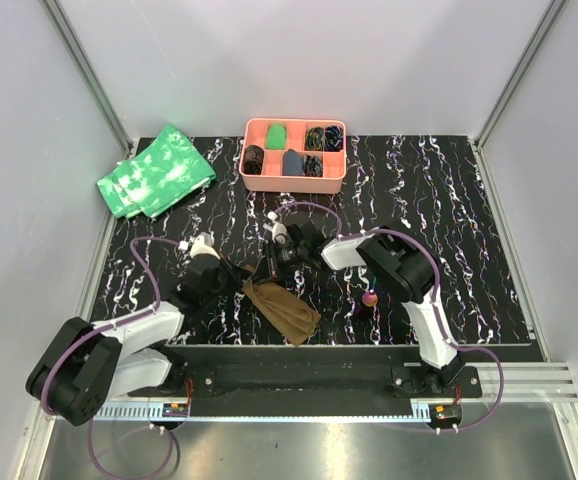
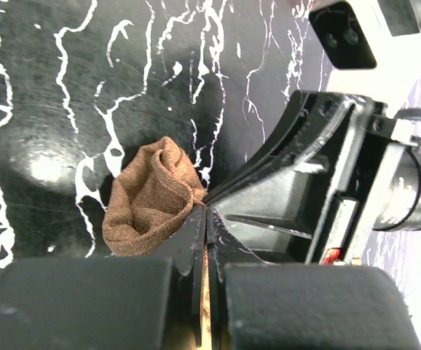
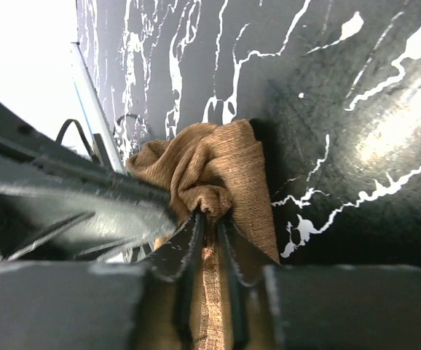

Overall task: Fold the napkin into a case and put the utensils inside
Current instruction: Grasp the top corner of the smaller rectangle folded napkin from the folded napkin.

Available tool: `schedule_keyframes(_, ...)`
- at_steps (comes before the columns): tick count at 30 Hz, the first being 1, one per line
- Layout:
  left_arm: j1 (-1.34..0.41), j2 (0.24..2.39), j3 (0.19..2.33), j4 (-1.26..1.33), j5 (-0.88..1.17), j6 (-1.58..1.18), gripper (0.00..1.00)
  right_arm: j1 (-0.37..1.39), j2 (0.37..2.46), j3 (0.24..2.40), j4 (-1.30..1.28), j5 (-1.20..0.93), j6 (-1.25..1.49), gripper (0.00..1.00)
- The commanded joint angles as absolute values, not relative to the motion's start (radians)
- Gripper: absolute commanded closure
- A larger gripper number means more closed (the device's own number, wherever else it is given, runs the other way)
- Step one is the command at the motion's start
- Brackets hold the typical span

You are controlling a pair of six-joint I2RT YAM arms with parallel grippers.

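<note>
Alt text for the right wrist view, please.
The right gripper is shut on a bunched fold of the plain brown soft cloth napkin. The napkin is crumpled against the black white-veined table, with the left gripper close in on the left side.

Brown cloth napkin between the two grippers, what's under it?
Only the black, white-veined tabletop shows around and below the plain brown cloth napkin. Its bunched folds cover whatever lies directly beneath.

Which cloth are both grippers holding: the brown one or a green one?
The plain brown napkin, near centre: left gripper and right gripper both pinch it. The green white-mottled cloths lie apart at the far left, untouched.
</note>
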State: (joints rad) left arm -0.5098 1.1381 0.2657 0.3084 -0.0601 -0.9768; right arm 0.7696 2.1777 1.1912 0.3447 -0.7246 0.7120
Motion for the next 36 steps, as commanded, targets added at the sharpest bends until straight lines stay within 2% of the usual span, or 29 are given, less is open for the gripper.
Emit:
schedule_keyframes(1,-0.474,1.124,0.233,0.400,-0.011,-0.976,1.00,0.766,2.129,1.186,0.341,-0.755,0.709,0.78)
schedule_keyframes(3,-0.472,1.129,0.230,0.405,-0.005,-0.976,1.00,0.761,2.115,1.167,0.357,-0.778,0.732,0.71)
schedule_keyframes(12,-0.472,1.114,0.232,0.382,-0.011,-0.965,1.00,0.736,2.020,1.086,0.356,-0.750,0.719,0.62)
schedule_keyframes(19,-0.472,1.111,0.229,0.380,-0.012,-0.965,1.00,0.716,1.999,1.097,0.322,-0.744,0.706,0.59)
schedule_keyframes(28,-0.472,1.100,0.233,0.377,-0.006,-0.960,1.00,0.715,2.082,1.180,0.315,-0.758,0.693,0.60)
schedule_keyframes(32,-0.472,1.097,0.232,0.379,-0.006,-0.960,1.00,0.713,2.115,1.222,0.290,-0.767,0.678,0.62)
schedule_keyframes(34,-0.472,1.094,0.230,0.385,-0.006,-0.960,1.00,0.716,2.134,1.233,0.296,-0.776,0.683,0.70)
schedule_keyframes(36,-0.472,1.088,0.235,0.385,-0.006,-0.956,1.00,0.721,2.140,1.227,0.310,-0.787,0.693,0.86)
